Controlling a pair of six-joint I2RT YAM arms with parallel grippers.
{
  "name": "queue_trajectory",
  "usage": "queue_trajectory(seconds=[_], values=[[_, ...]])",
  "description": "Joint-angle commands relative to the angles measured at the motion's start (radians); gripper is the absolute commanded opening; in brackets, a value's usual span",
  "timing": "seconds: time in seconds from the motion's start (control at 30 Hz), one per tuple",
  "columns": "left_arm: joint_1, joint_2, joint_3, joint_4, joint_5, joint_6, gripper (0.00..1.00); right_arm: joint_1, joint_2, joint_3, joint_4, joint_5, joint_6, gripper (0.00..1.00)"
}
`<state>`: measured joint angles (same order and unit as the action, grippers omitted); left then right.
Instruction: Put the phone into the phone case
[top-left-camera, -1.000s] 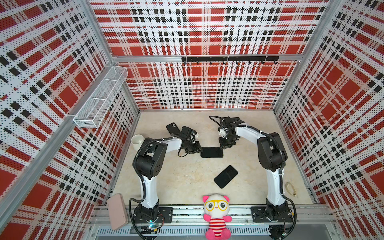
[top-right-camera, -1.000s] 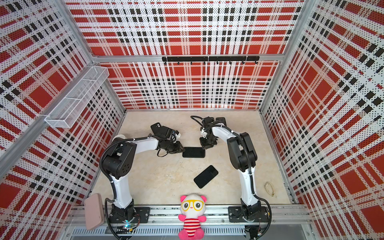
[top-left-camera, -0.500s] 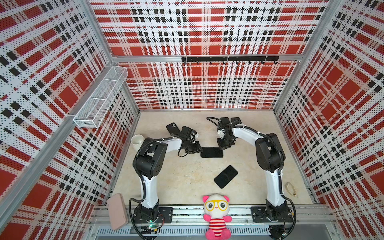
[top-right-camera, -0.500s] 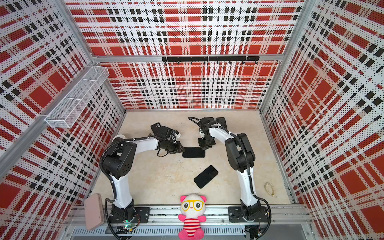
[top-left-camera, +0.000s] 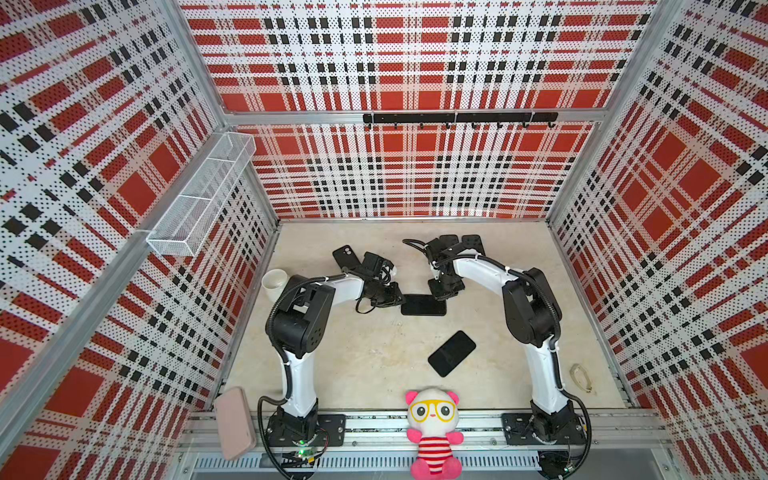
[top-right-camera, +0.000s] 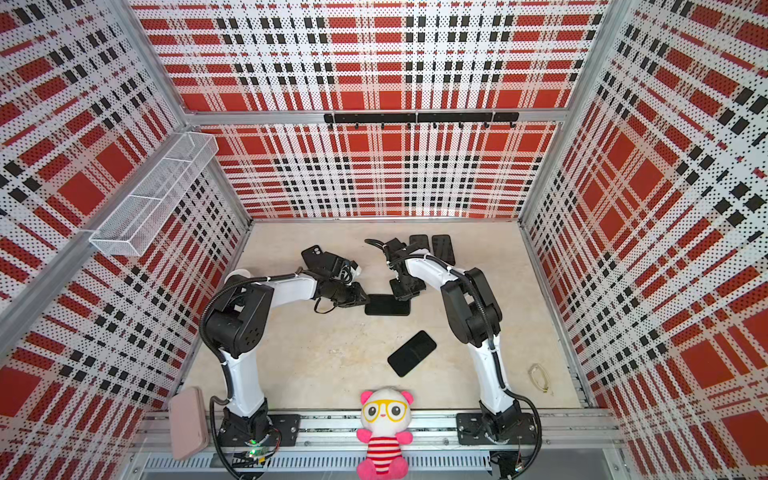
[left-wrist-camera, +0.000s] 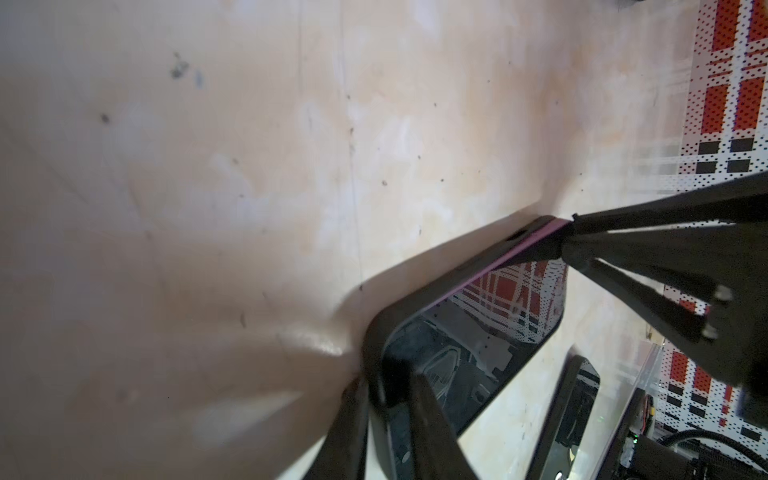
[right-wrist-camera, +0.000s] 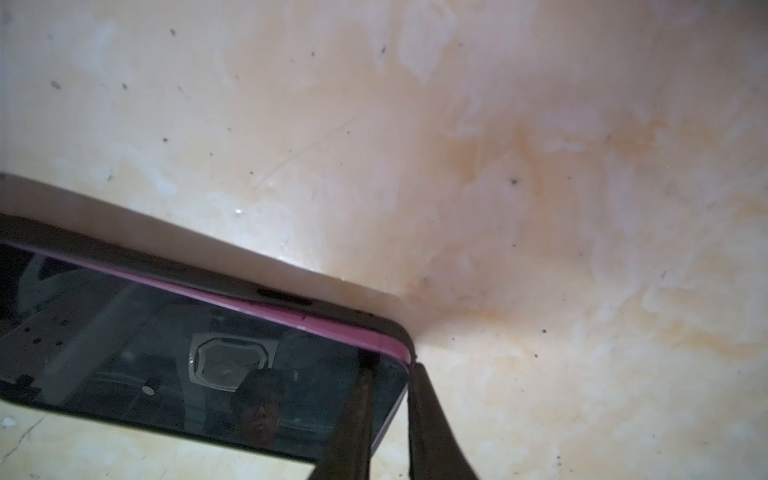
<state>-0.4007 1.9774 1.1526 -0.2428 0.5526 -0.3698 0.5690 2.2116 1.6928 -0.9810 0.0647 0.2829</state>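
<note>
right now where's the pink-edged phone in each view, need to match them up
Both top views: the pink-edged phone lies between the left gripper and the right gripper.
Left wrist: the phone runs from the left gripper to the right gripper.
Right wrist: the phone, one corner at the right gripper.
Shared landmark: the right gripper at that corner.

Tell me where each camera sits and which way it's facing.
Both top views: high at the front, looking down; arms whole, left hand and right hand at the phone's ends.
Left wrist: low over the table, along the phone; left hand's fingers near, right hand at the far corner.
Right wrist: low, facing the phone's pink-edged corner; its own fingers.
Shared: both wrist views show that phone.
</note>
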Motion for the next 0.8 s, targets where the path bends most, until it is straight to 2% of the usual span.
queue_trajectory(seconds=[0.0,0.2,0.33,0.4,0.57,0.77], values=[[-0.021,0.028,0.0,-0.006,0.04,0.005,0.22,0.061,0.341,-0.189,-0.024,-0.107,0.022,0.17],[-0.02,0.022,-0.001,-0.004,0.034,0.005,0.22,-0.003,0.093,-0.03,-0.14,-0.021,0.013,0.24],[-0.017,0.022,-0.002,-0.004,0.03,0.006,0.22,-0.046,0.004,0.101,-0.212,-0.021,-0.021,0.34],[-0.015,0.022,-0.001,-0.006,0.027,0.006,0.22,-0.067,-0.014,0.148,-0.236,-0.058,-0.049,0.39],[-0.01,0.019,-0.001,-0.007,0.022,0.005,0.22,-0.126,-0.03,0.16,-0.215,-0.241,-0.113,0.37],[-0.004,0.022,0.0,-0.009,0.021,0.006,0.22,-0.162,-0.02,0.154,-0.184,-0.307,-0.138,0.28]])
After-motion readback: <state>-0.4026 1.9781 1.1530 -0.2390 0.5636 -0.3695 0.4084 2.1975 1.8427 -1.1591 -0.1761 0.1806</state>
